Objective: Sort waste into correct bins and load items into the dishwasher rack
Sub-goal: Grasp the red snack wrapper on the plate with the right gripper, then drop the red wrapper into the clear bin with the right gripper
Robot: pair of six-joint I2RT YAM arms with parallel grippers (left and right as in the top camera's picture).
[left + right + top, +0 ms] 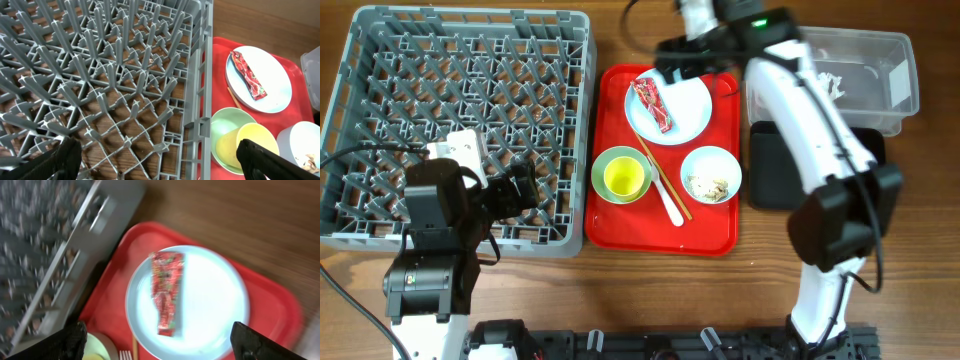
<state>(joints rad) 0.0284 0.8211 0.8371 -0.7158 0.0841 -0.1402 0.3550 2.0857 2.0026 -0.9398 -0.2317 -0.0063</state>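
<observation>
The red snack wrapper (652, 105) (248, 75) (167, 292) lies on the white plate (688, 118) (210, 300) on the red tray. My right gripper (680, 55) (165, 345) hangs open and empty above the plate's far edge. The yellow cup (625, 178) (257, 142) sits inside the green bowl (603, 160) (225, 142). Food scraps (710, 187) lie in the small bowl (711, 160). The fork (670, 205) and chopsticks (648, 155) lie between the bowls. The tissue (832, 82) lies in the clear tub (870, 45). My left gripper (520, 190) (160, 165) is open over the grey rack (470, 80) (125, 75).
The red tray (620, 225) sits right of the rack. The black tray (770, 170) lies right of the red tray, partly under my right arm. Bare wooden table shows along the front edge.
</observation>
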